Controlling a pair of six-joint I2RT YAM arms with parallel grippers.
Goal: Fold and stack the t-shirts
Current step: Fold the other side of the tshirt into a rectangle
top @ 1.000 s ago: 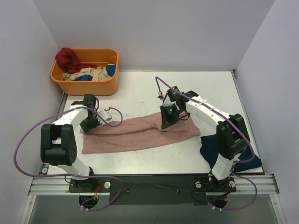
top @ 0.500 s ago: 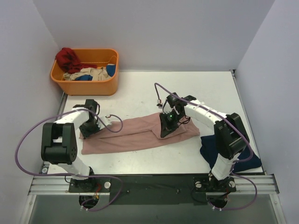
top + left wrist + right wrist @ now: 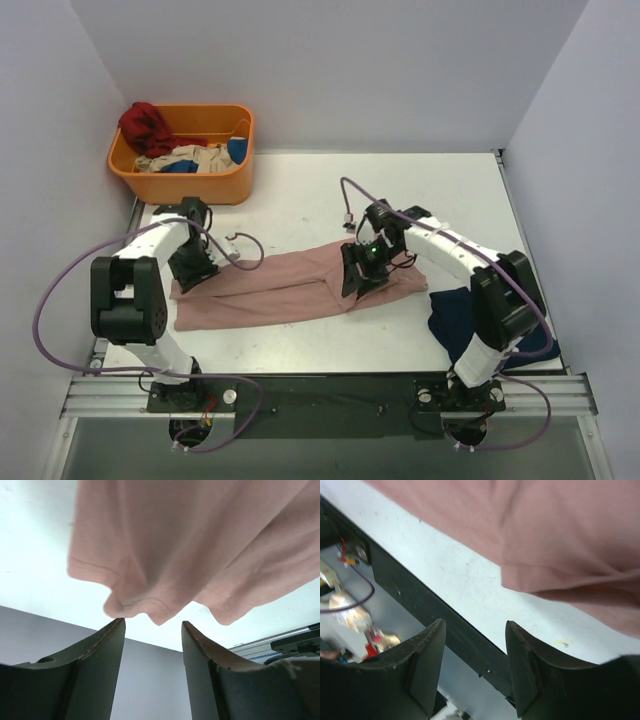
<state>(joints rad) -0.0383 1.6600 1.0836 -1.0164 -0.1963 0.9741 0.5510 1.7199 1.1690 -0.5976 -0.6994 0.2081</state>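
Across the middle of the white table [image 3: 300,190], a dusty-pink cloth t-shirt [image 3: 280,288] lies folded into a long band, an arm low over each end.
The left gripper [image 3: 190,270] sits at the band's left end and the right gripper [image 3: 356,278] toward its right end. In both wrist views the fingers stand apart with nothing between them. A folded dark navy t-shirt [image 3: 450,312] lies just beside the pink shirt's right end, partly under the right arm.

Robot lab cell here: bare white partition walls [image 3: 330,70] box in a white desk [image 3: 300,190], left arm [image 3: 125,300] and right arm [image 3: 495,300] bolted to an aluminium rail [image 3: 320,395], purple cables [image 3: 45,310] looping loose.
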